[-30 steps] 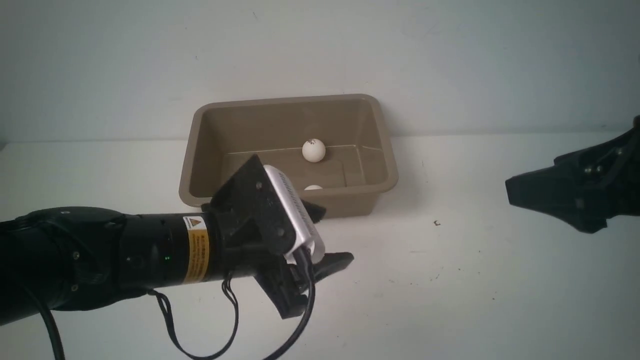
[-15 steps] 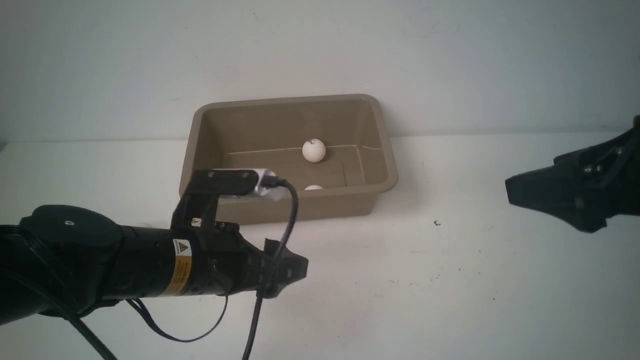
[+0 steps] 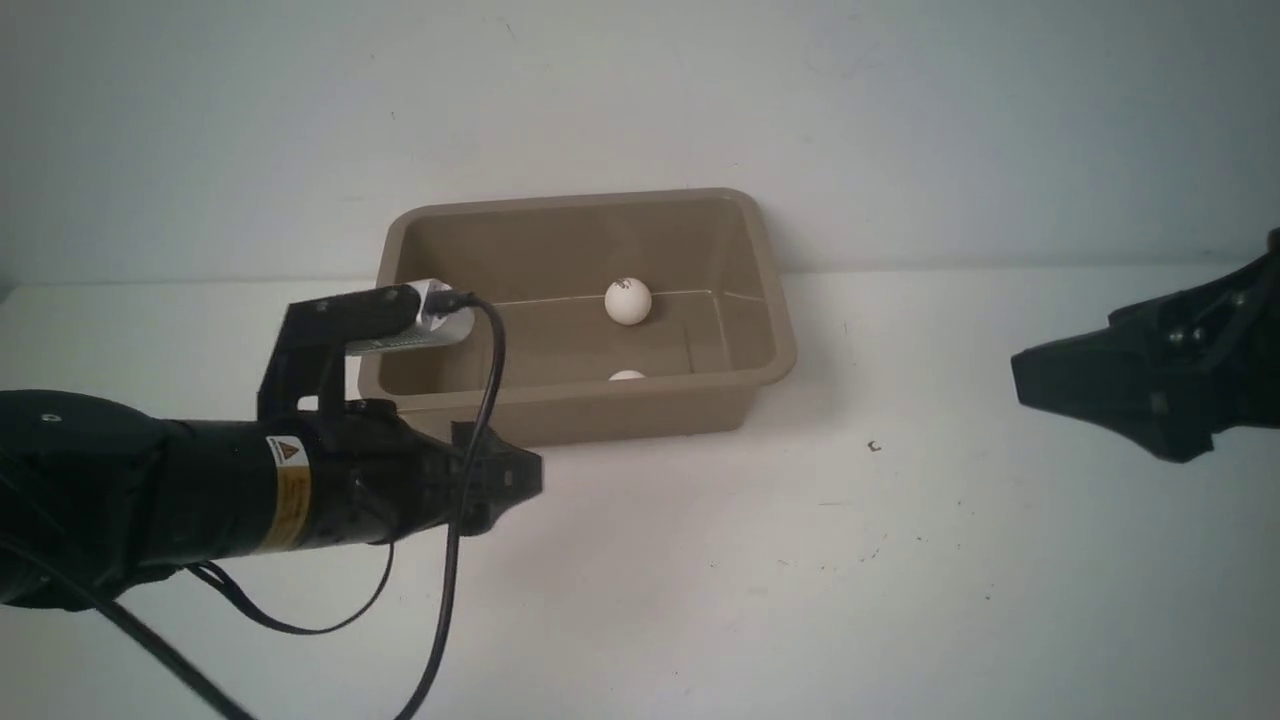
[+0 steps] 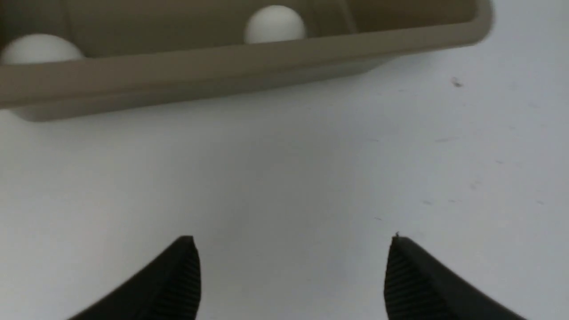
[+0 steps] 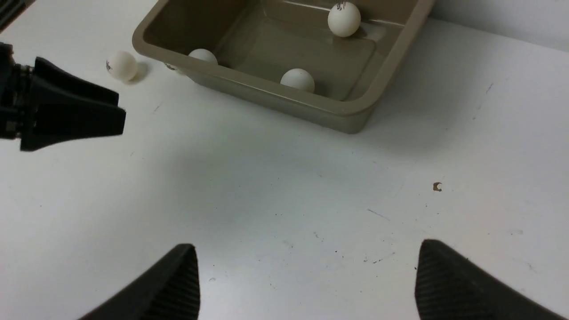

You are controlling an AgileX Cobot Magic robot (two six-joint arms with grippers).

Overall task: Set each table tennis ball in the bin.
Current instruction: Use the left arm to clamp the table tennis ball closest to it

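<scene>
- The bin [image 3: 560, 245] stands at the back of the tabletop [image 3: 800, 580], close to the wall, with a long side facing the robot.
- Three balls lie inside it. The far ball [image 3: 627, 300] is at the foot of the back wall. The mid ball [image 5: 297, 80] is close behind the near wall. The corner ball [image 5: 202, 56] is behind the same wall, toward the left end.
- The loose ball [image 5: 121, 65] sits on the tabletop just off the bin's near-left corner, beside the rim but apart from it. In the front view the left arm hides it.
- The left claw [image 4: 291, 240] is spread wide and empty, low over the tabletop and short of the bin's near rim. Bare surface lies between its tips and that wall.
- The loose ball lies beyond the left claw, apart from it.
- The right claw [image 5: 306, 249] is also wide and empty — well off to the right of the bin.
- Between the right claw and the bin's right end the tabletop is open, with only a small brown speck [image 5: 437, 186] on it.
- A black cable [image 3: 450, 560] hangs from the left wrist down past the near edge of the front view.
</scene>
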